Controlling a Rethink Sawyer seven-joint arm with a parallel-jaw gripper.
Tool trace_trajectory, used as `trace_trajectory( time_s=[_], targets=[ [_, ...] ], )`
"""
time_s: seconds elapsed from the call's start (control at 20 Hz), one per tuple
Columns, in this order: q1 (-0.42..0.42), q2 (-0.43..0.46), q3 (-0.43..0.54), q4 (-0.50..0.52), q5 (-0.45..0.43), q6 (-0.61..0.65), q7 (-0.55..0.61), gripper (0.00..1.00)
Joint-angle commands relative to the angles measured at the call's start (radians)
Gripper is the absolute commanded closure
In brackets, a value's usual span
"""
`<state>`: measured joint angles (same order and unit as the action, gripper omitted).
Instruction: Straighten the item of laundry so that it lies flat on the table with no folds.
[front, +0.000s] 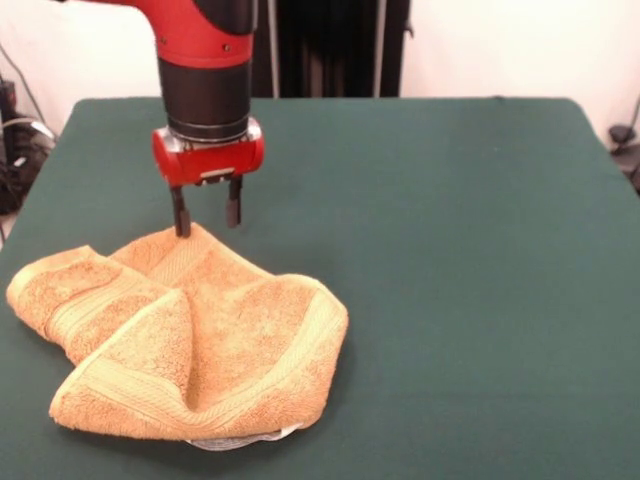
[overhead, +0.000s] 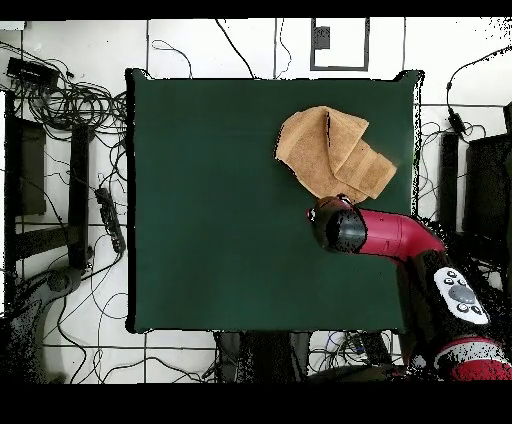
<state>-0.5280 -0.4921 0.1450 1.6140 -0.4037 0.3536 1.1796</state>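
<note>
Here my claw (front: 207, 213) hangs with its two fingers parted and nothing between them, one tip touching or nearly touching the towel (front: 190, 335) at its far corner; the rest lies bunched and folded in front of and below my claw on the counter (front: 460, 260); it looks soft, light and limp, so I would pinch a border edge at that corner; thick terry should grip well.

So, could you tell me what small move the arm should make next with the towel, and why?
Probably lower a little and close on the towel's far corner. The gripper hangs open right at that corner, one finger already touching the cloth, and the towel lies bunched in overlapping folds on the table, so a corner must be gripped before pulling it flat.
</note>
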Motion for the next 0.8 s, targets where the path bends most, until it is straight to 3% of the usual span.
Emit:
trace_trajectory(
  time_s=[0.05, 0.8],
  targets=[
    [0.033, 0.092, -0.033, 0.119, 0.071, -0.112, 0.33, 0.0],
    [-0.031, 0.214, 0.031, 0.029, 0.086, -0.19, 0.257, 0.0]
  ],
)
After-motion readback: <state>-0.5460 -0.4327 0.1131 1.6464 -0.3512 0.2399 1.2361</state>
